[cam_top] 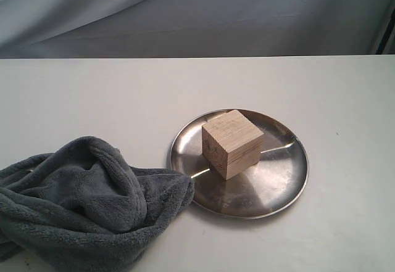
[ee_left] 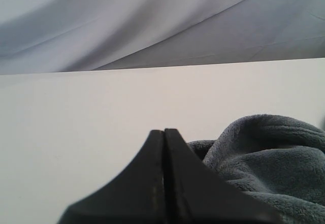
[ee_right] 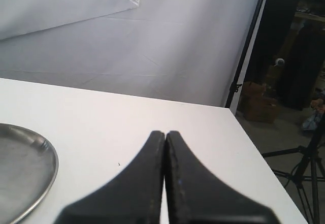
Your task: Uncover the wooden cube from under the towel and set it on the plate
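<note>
The wooden cube (cam_top: 232, 144) stands uncovered on the plate (cam_top: 278, 179), sitting left of the plate's centre with one corner turned toward my exterior camera. Starting left of the plate, I see the towel (cam_top: 86, 204) lying in a thick crumpled heap on the white table (cam_top: 123, 99). Its nearest fold reaches the plate's left rim, though from this angle I can't tell whether it lies over the rim or only presses against it. On the left wrist feed, the left gripper (ee_left: 164, 132) is pressed closed with nothing between its jaws, and part of the towel (ee_left: 264, 153) lies just beside it. Right of the plate the table is bare white. On the right wrist feed, the right gripper (ee_right: 165, 133) is likewise clamped together and empty, with the plate's rim (ee_right: 48, 170) off to one side of it.
</note>
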